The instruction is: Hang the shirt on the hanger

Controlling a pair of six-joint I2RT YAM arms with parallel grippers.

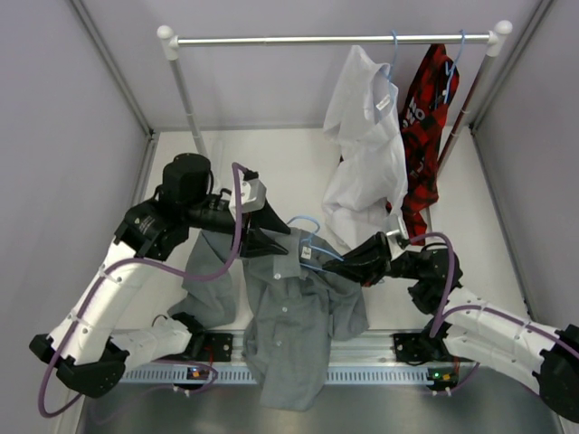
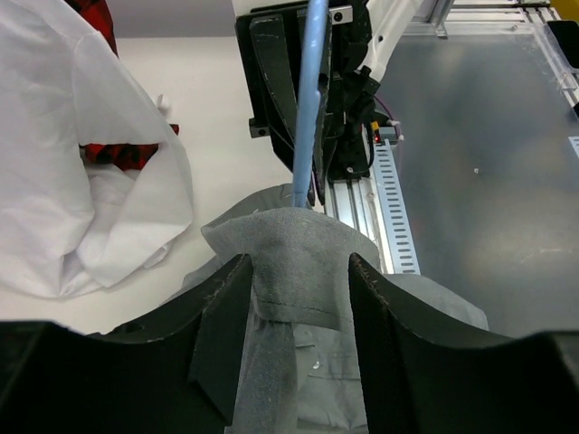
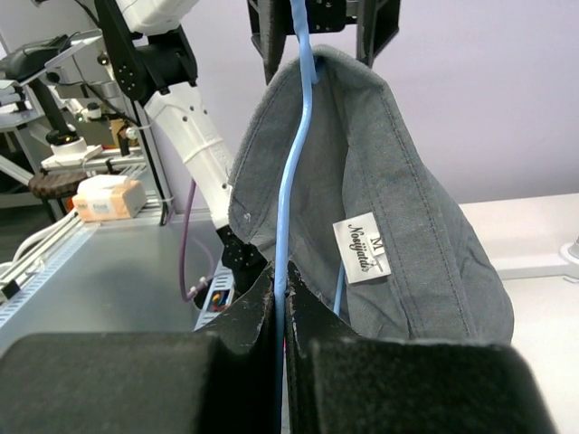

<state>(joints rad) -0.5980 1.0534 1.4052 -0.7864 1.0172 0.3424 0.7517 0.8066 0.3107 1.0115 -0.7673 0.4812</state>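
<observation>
The grey shirt (image 1: 294, 316) hangs between my two grippers and drapes over the table's near edge. The thin light-blue hanger (image 1: 306, 221) runs inside its collar. My right gripper (image 1: 353, 268) is shut on the hanger wire (image 3: 294, 163), which passes between its closed jaws (image 3: 280, 289). The collar with its white size label (image 3: 362, 246) hangs beside the wire. My left gripper (image 1: 270, 237) is open and straddles the top of the collar (image 2: 289, 253). Its fingers (image 2: 226, 312) stand either side of the grey flap. The hanger wire (image 2: 308, 108) rises beyond it.
A white shirt (image 1: 366, 154) and a red-and-black shirt (image 1: 427, 127) hang on blue hangers from the rail (image 1: 271, 40) at the back right. The white shirt's hem lies close behind my right gripper. A metal base rail (image 1: 380, 371) runs along the near edge.
</observation>
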